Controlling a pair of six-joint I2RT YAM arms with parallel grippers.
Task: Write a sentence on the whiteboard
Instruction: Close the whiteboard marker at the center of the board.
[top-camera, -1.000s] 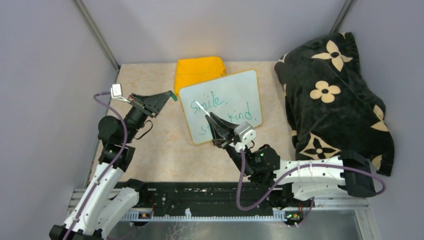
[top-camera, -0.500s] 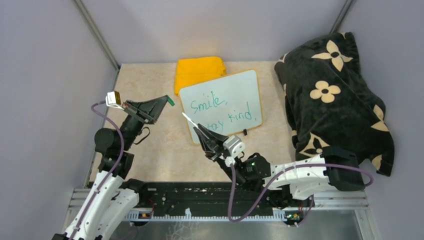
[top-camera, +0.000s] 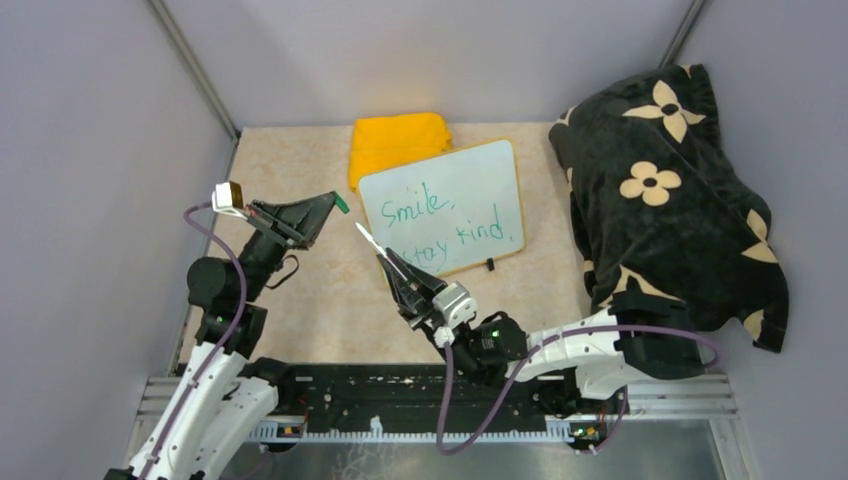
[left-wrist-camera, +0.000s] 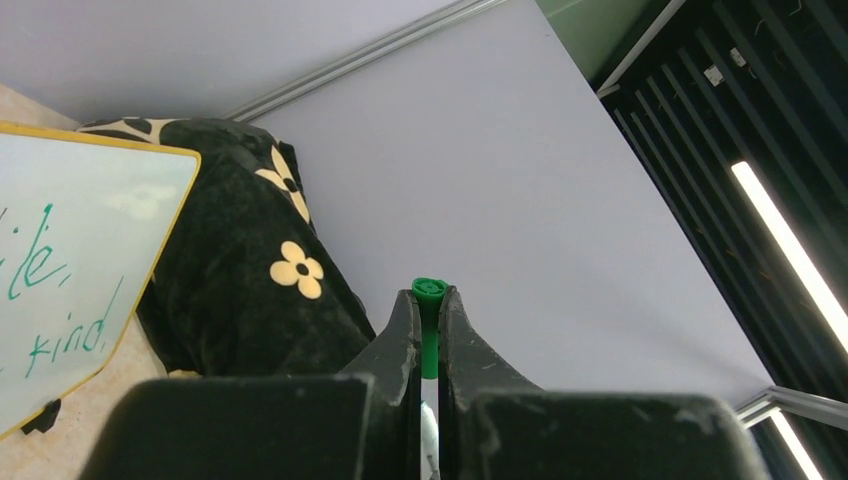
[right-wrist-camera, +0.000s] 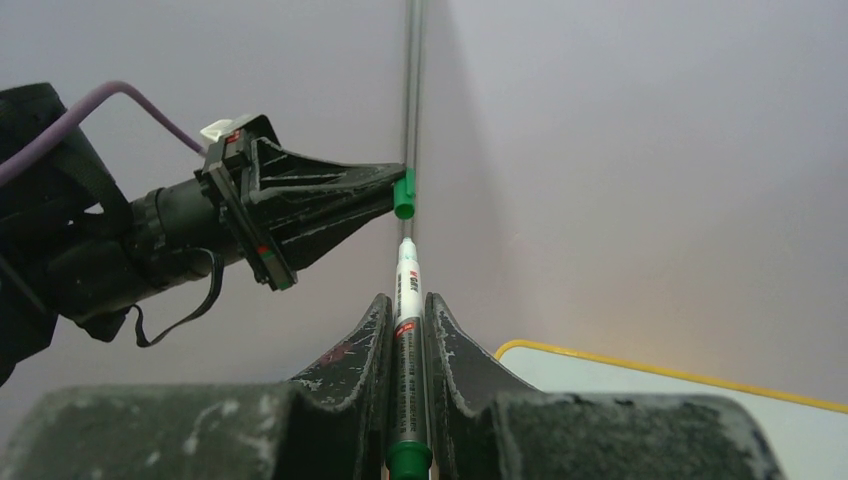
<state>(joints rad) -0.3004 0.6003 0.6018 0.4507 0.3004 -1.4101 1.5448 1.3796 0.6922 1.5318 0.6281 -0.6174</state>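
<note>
The fingers (right-wrist-camera: 455, 350) of the right gripper (top-camera: 392, 263) are clamping a slim white marker pen (right-wrist-camera: 408, 285) and have been drawing it back off the flat white, yellow-rimmed whiteboard (top-camera: 480, 170), which is now lying beyond them to the right. The green handwritten sentence (top-camera: 440, 222) is reading complete, so writing is looking finished. Just ahead of the pen tip, the left gripper (top-camera: 330, 200) is pinching a small green pen cap (top-camera: 342, 205), and capping is probably coming next. A folded yellow cloth (top-camera: 395, 140) and a black flowered blanket (top-camera: 660, 180) are lying farther off, blocking nothing.

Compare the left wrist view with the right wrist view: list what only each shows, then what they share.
Left wrist only: part of the green sentence and the black floral blanket. Right wrist only: the purple cable on the left arm. Both: the left hand pinching the green cap, the white marker, and part of the yellow-rimmed whiteboard.
</note>
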